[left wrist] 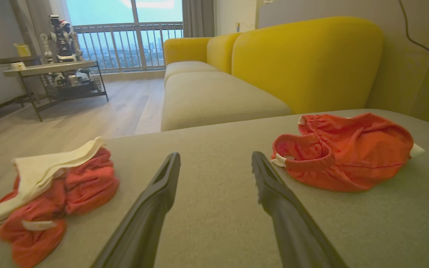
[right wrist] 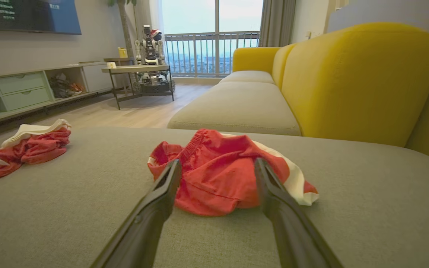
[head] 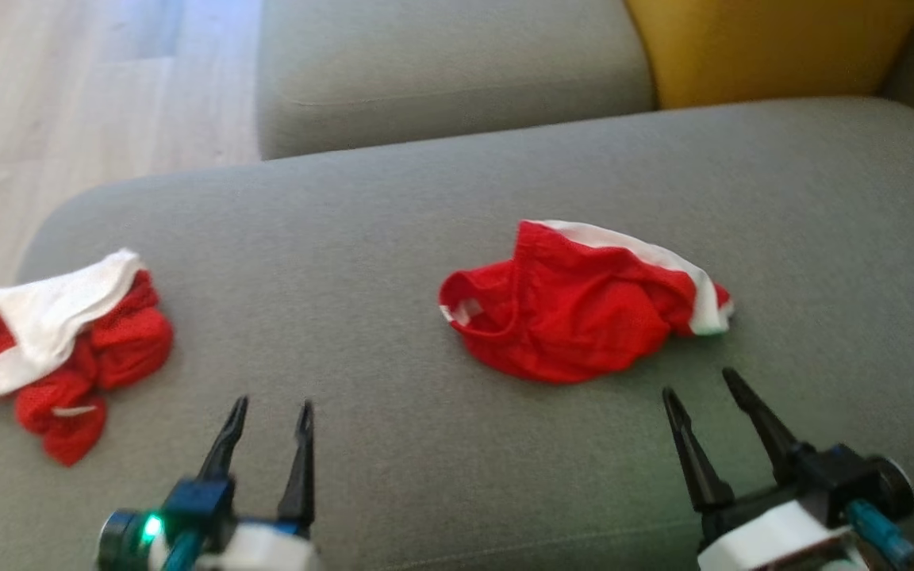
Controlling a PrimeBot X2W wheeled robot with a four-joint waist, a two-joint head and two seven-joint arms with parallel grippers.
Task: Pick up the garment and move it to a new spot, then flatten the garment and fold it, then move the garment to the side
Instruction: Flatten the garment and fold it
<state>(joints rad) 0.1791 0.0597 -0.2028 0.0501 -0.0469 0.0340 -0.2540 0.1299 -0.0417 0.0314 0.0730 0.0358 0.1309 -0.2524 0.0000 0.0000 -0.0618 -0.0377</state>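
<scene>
A crumpled red garment with a white stripe lies in the middle of the grey sofa seat; it also appears in the left wrist view and the right wrist view. My right gripper stands open just in front of it, aimed at it, not touching. In the right wrist view the gripper frames the garment's near edge between its fingers. My left gripper is open over bare cushion, with nothing between its fingers.
A second crumpled red and white garment lies at the cushion's left edge, also in the left wrist view. A yellow backrest rises at the back right. Another grey seat lies behind; wooden floor is at left.
</scene>
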